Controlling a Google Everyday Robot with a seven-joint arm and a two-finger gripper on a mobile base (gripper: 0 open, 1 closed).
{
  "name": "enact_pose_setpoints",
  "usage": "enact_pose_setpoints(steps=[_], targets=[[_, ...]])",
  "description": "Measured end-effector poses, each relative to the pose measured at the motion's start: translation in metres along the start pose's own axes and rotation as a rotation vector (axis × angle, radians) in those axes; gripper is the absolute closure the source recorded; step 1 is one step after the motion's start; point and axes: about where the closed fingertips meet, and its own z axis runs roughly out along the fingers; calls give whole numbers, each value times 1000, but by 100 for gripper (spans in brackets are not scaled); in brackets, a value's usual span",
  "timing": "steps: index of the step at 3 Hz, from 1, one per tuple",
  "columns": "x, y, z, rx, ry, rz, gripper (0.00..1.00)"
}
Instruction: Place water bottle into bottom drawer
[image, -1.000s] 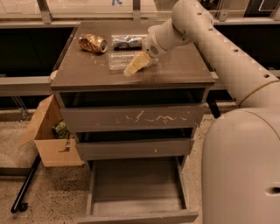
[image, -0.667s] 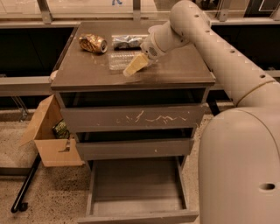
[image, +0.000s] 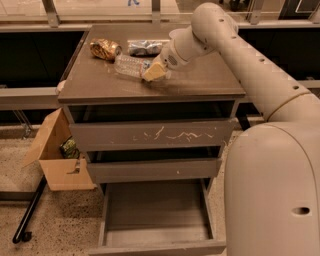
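Note:
The water bottle lies on its side on the cabinet top, clear and ribbed, its right end at my gripper. My gripper is down on the cabinet top at the bottle's right end, its yellowish tip touching or overlapping the bottle. The bottom drawer is pulled out at the foot of the cabinet, its wide flat tray bare.
A gold-brown can and a silver-blue foil packet lie at the back of the cabinet top. The two upper drawers are shut. An open cardboard box stands on the floor at the left.

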Motion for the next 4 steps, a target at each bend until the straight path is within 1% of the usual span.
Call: enact_pose_setpoints(steps=[1,2,3,4], targets=[[-6,8,-16,7,-31,-24,85],[-7,33,-58,5,-74,-70,100],[19,80,-106,-38,-34,-117,100],[19,80,-106,-38,-34,-117,100]])
